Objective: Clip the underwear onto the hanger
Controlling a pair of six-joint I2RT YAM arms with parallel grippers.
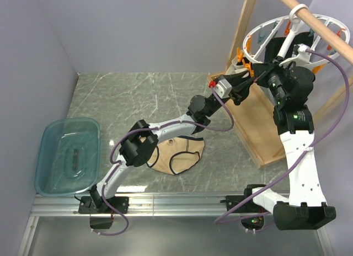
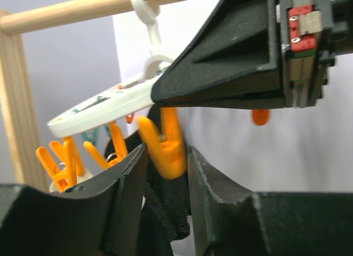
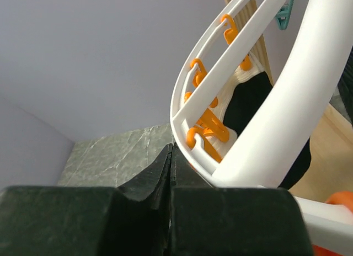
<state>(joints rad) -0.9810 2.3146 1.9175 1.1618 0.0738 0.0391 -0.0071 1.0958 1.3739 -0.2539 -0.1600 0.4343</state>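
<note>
Marble tabletop [image 1: 138, 96], lilac walls [image 1: 138, 30], left gripper [image 2: 167, 156] spread, perhaps around clip [image 2: 170, 136], right gripper [image 3: 171, 156] closed.

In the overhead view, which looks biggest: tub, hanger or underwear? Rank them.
1. The hanger and tub look alike; the hanger hangs nearer the camera, so I won't rank them.
2. The underwear.

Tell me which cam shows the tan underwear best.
Top external: the underwear lies flat on the marble table, partly under the left arm. Neither wrist view shows it; both frame the hanger instead.
</note>
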